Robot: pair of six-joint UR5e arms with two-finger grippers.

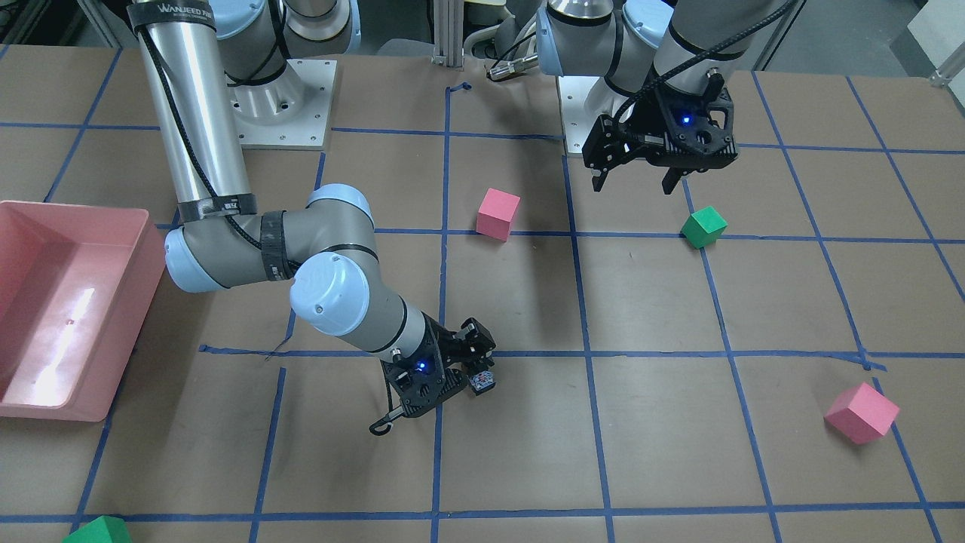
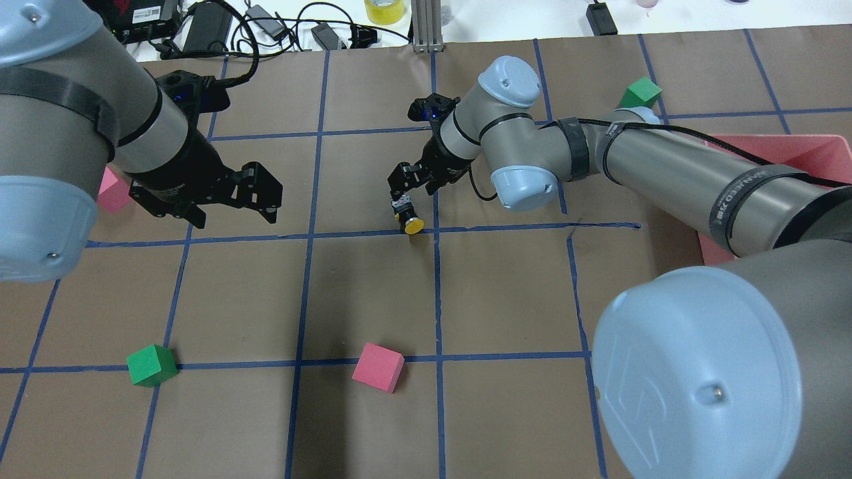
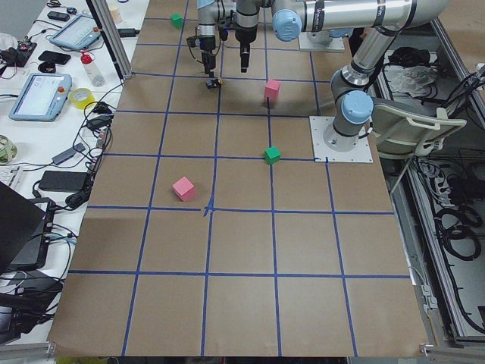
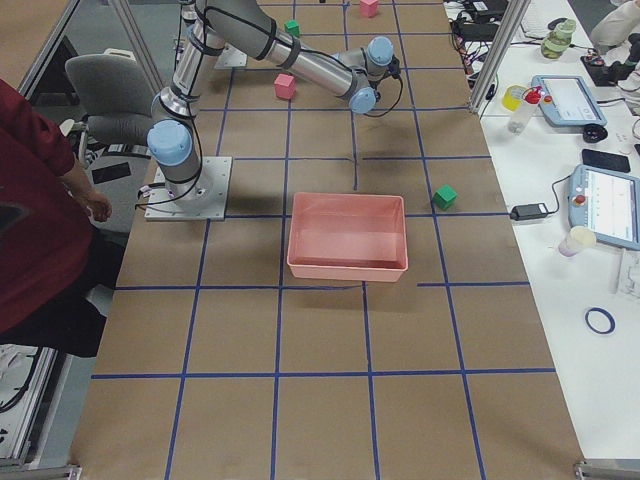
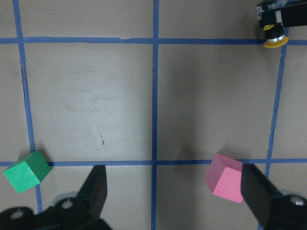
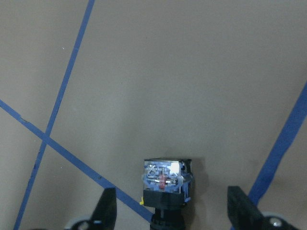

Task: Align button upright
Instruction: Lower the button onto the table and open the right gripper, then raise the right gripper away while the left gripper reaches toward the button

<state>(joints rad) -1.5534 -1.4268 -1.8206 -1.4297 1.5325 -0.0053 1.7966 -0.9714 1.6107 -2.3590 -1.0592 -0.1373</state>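
The button (image 2: 409, 218) lies tilted on the table near the middle, with its yellow cap (image 2: 413, 225) toward the robot and its whitish-blue terminal base (image 1: 482, 381) away from it. My right gripper (image 2: 407, 193) is low over it and open. In the right wrist view the base (image 6: 165, 178) sits between the fingers (image 6: 106, 211), with gaps on both sides. My left gripper (image 2: 233, 207) is open and empty, hovering above the table well away from the button; it also shows in the front view (image 1: 633, 181). The left wrist view shows the button (image 5: 274, 34) at the top right.
A pink cube (image 2: 378, 367) and a green cube (image 2: 152, 365) lie near the robot. Another pink cube (image 2: 110, 189) is on the open table to my left and a green cube (image 2: 640, 92) sits far right. A pink bin (image 1: 75, 207) stands on my right side.
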